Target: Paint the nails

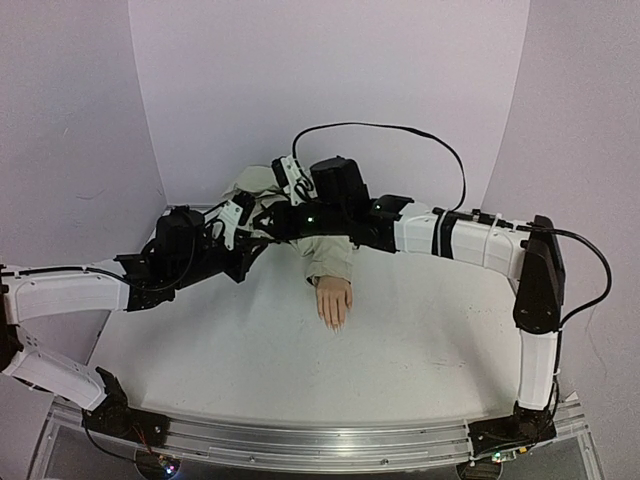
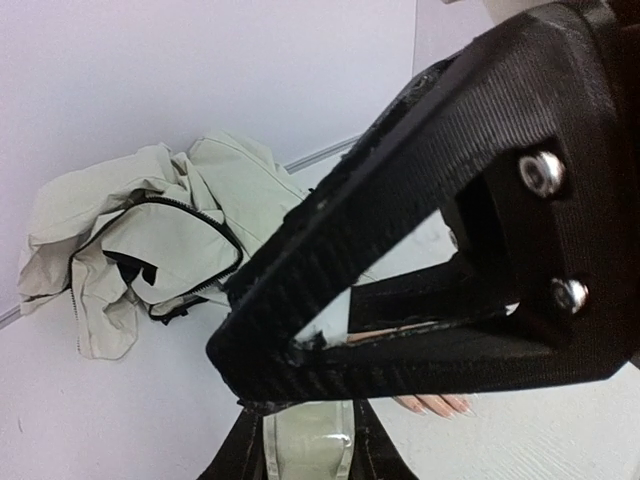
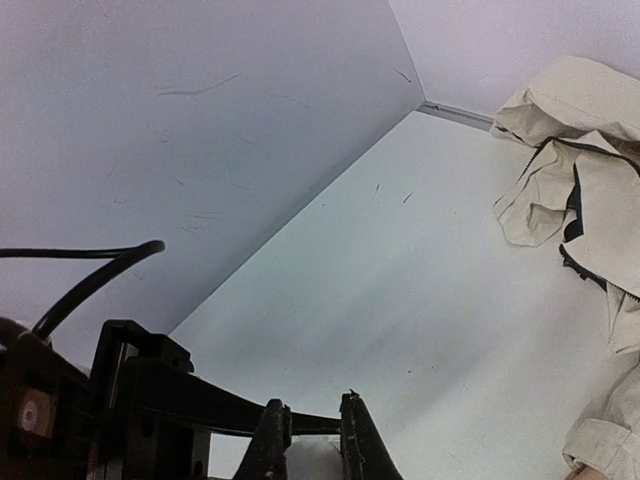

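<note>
Jaws of the right gripper (image 3: 310,445) pinch a small white object (image 3: 312,462), possibly the polish bottle's cap, high above the bench (image 1: 220,350). On the left gripper (image 2: 245,365) the jaws are held apart by a small bottle gripped between them, close by that object. The arms likely meet here so that one steadies the bottle while the other works its top. One mannequin hand (image 1: 335,300) lies palm down mid-bench, fingers toward the arm bases, which keeps the nails (image 2: 435,405) facing up, apart from both grippers. One crumpled beige jacket (image 2: 150,230) lies behind, its sleeve covering the wrist.
</note>
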{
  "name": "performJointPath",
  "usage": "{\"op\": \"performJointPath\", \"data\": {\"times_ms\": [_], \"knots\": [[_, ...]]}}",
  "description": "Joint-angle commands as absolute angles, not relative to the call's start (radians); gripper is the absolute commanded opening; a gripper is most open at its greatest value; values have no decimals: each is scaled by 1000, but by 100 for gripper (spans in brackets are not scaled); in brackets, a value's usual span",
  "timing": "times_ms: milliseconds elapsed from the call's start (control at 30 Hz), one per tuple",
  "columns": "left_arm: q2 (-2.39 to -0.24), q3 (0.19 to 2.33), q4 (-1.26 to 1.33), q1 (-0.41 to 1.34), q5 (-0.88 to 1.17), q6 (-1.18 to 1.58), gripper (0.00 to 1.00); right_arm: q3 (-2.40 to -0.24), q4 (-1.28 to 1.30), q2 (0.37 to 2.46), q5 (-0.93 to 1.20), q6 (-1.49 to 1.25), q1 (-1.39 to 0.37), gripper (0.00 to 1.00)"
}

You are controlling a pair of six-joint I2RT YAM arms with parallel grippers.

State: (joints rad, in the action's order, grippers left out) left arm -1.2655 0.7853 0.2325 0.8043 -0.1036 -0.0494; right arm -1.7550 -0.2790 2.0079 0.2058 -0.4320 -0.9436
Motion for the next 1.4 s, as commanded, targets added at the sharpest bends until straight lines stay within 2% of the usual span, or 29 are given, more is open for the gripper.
{"op": "performJointPath", "data": {"times_ms": [0,67,200,333,433,500,667,733,767,833,967,1000,1167,1367], "knots": [[-1247,846,282,801,30,-9,0,-1703,-372,1933,280,-375,-946,2],[-1234,853,282,774,185,15,0,-1664,-395,1906,343,-305,-945,0],[-1220,902,282,682,674,77,0,-1529,-464,1798,540,-154,-931,0],[-1255,991,282,638,1175,118,0,-1475,-463,1749,1043,-24,-886,0],[-1305,1048,281,618,1376,178,0,-1452,-452,1744,1237,-30,-845,0],[-1327,1057,282,604,1404,203,0,-1423,-451,1730,1243,-30,-833,0],[-1338,1043,282,598,1319,168,0,-1408,-450,1710,1182,-37,-834,1],[-1329,1035,282,599,1252,149,0,-1407,-449,1701,1127,-37,-834,5],[-1321,1024,282,598,1201,133,0,-1405,-449,1694,1087,-38,-833,10],[-1295,994,280,598,1056,92,0,-1400,-449,1679,1001,-45,-833,27],[-1225,903,268,602,634,32,0,-1398,-448,1663,755,-94,-834,60],[-1209,885,267,605,510,29,0,-1404,-448,1666,689,-128,-833,65],[-1151,824,264,658,204,-64,0,-1456,-448,1714,533,-291,-833,72],[-1160,815,266,752,14,-152,0,-1544,-454,1806,444,-448,-854,72]]}}
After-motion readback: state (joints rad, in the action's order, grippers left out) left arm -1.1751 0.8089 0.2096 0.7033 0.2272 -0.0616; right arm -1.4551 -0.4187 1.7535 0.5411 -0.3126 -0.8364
